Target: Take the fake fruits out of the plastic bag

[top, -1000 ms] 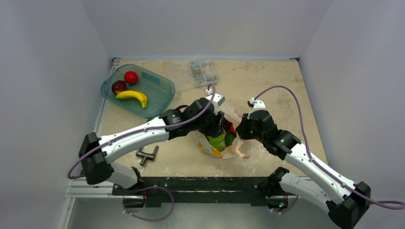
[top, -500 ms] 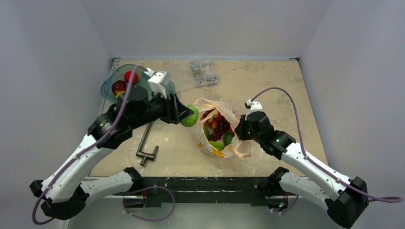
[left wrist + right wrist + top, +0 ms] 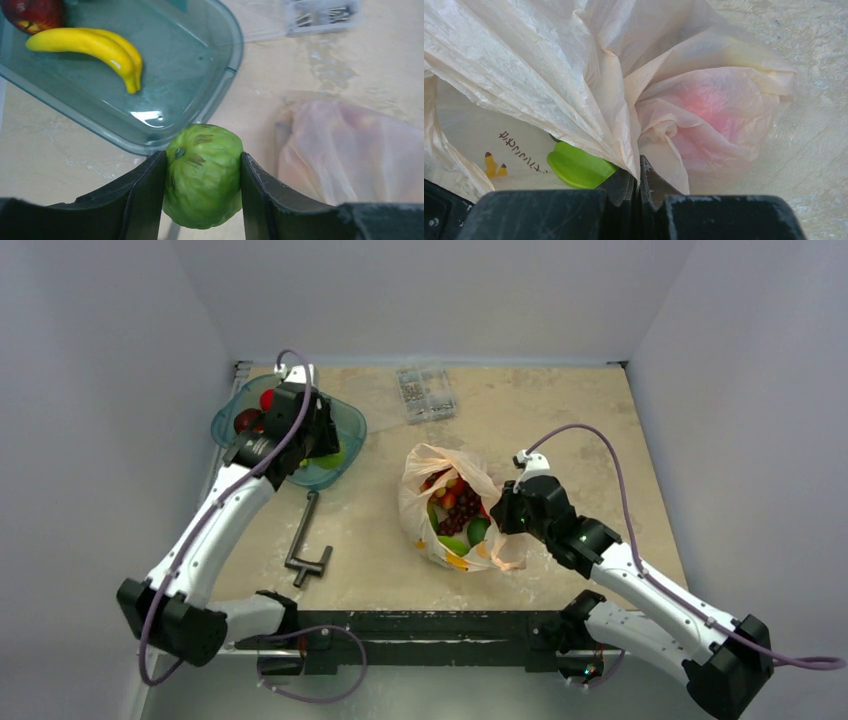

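So the left gripper (image 3: 202, 159) is clamped on a wrinkly green lime (image 3: 202, 185), one dark finger on each side of it. It's up at the far left of the table (image 3: 570, 410), right over the near-right rim of the teal tray (image 3: 350, 420). Can't tell if the lime touches the rim or hangs just above it. In the tray there's a yellow banana (image 3: 95, 47) with a dark red apple (image 3: 35, 12) just past it, plus a brighter red apple (image 3: 267, 398) peeking out beside the arm in the top view. The plastic bag (image 3: 410, 502) sits about mid-table, well apart from the tray, mouth gaping upward. Inside you can see a dark red grape cluster (image 3: 463, 505), a red-yellow cherry bunch (image 3: 445, 485) and green limes (image 3: 455, 543) at the near end. The right gripper (image 3: 503, 515) is on the bag's right side, jaws pinched flat together on a fold of the thin plastic. The right wrist view shows the film bunched between the fingertips and a bit of green fruit (image 3: 579, 167) just left of them. A grey metal clamp (image 3: 308, 540) lies on the table between the tray and the bag, nearer the front, and a clear box of small parts (image 3: 425, 392) sits toward the far edge.
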Robot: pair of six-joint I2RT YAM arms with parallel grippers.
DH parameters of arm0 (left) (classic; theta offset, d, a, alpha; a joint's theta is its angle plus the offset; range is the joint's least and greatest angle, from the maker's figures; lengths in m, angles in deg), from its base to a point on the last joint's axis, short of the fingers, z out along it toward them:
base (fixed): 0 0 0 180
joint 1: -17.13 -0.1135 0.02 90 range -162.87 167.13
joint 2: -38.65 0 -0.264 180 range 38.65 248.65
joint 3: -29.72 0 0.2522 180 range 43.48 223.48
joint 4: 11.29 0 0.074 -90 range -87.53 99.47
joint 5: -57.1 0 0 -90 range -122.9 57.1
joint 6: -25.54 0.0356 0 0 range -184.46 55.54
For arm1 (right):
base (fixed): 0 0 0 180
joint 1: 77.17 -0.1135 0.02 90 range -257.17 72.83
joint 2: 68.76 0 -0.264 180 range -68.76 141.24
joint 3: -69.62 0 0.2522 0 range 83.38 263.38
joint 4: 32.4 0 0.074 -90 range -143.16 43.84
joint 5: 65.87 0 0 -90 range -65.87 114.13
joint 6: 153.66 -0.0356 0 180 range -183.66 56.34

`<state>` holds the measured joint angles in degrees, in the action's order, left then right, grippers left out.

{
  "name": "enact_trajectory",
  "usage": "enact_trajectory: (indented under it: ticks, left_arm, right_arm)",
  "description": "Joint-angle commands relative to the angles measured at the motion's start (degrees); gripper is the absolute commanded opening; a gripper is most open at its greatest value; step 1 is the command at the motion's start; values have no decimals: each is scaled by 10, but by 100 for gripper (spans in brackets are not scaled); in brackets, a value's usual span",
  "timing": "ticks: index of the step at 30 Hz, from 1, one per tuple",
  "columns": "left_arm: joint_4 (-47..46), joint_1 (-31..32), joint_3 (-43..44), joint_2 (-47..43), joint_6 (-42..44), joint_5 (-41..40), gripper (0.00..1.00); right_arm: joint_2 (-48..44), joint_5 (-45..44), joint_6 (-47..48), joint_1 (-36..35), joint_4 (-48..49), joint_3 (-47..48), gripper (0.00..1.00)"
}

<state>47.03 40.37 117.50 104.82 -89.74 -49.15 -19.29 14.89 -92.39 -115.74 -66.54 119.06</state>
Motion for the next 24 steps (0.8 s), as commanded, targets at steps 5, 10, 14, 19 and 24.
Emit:
enact_trajectory:
  ticks: [5,10,14,19,24]
  left_arm:
    - [-99,-111,36,177,45,35,0]
    - [-62,-139,85,284,23,25,0]
    - [-87,-150,65,317,21,13,0]
    - [-88,-159,67,357,13,26,0]
    - [-90,-159,39,367,-3,13,0]
  right_arm:
    - [-1,18,23,-1,33,-4,0]
    - [6,18,25,-2,33,-1,0]
    - [7,25,28,-2,38,-3,0]
    - [9,31,32,-1,39,-3,0]
    - [3,20,32,-1,41,-5,0]
